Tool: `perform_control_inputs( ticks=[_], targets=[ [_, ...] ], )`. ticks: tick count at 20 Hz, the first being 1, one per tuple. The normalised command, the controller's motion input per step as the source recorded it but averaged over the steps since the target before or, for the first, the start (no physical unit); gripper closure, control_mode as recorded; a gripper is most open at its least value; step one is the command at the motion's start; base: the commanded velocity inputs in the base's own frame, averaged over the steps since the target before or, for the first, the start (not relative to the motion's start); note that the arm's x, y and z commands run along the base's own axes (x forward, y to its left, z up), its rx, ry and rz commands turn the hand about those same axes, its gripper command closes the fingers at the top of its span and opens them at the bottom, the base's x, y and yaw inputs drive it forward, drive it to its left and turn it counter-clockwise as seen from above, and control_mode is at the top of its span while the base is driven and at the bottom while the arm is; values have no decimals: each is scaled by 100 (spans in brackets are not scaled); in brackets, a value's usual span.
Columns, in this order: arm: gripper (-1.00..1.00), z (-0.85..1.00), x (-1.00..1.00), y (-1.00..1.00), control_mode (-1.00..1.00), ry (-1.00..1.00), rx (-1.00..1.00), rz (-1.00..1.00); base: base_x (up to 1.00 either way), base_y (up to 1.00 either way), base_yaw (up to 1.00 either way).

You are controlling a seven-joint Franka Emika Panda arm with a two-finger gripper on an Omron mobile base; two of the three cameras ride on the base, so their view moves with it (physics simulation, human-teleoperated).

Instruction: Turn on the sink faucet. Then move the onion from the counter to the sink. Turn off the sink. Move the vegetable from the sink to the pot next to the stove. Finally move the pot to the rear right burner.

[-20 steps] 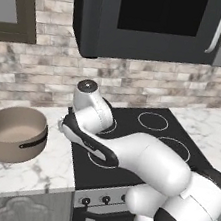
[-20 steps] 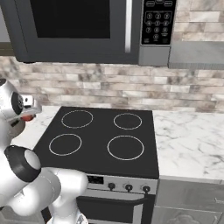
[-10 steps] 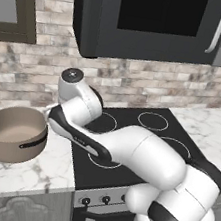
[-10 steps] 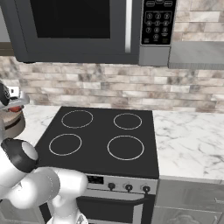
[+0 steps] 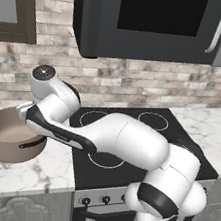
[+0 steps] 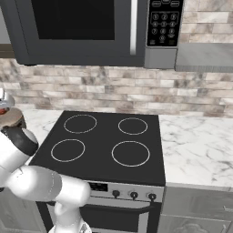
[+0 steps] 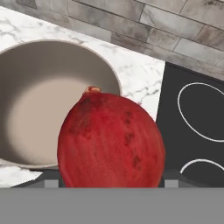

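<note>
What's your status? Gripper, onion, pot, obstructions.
Gripper shut on onion. Onion above the pot's stove-side rim, not yet in. Pot sits on the counter left of the stove. Nothing between onion and pot.

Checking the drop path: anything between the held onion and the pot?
No, in hand view the onion hangs over the pot rim with nothing in between.

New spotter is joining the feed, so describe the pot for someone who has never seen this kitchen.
Find the black stove under the microwave. On the marble counter just left of it sits the pot: round, tan-brown, empty, dark side handle. It is the counter's one container, and the gripper holds a red onion above its rim.
</note>
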Motion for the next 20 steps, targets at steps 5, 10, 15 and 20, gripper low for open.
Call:
perform_control_inputs(
  ticks=[5, 10, 15, 20],
  targets=[
    [100, -16, 11, 47, -100, 2, -5, 0, 0, 0, 0],
    [100, -19, 13, 4, -100, 6, -3, 0, 0, 0, 0],
    [100, -29, 13, 0, -100, 6, 0, 0, 0, 0, 0],
    [100, -39, 5, 2, -100, 6, 0, 0, 0, 0, 0]
  ],
)
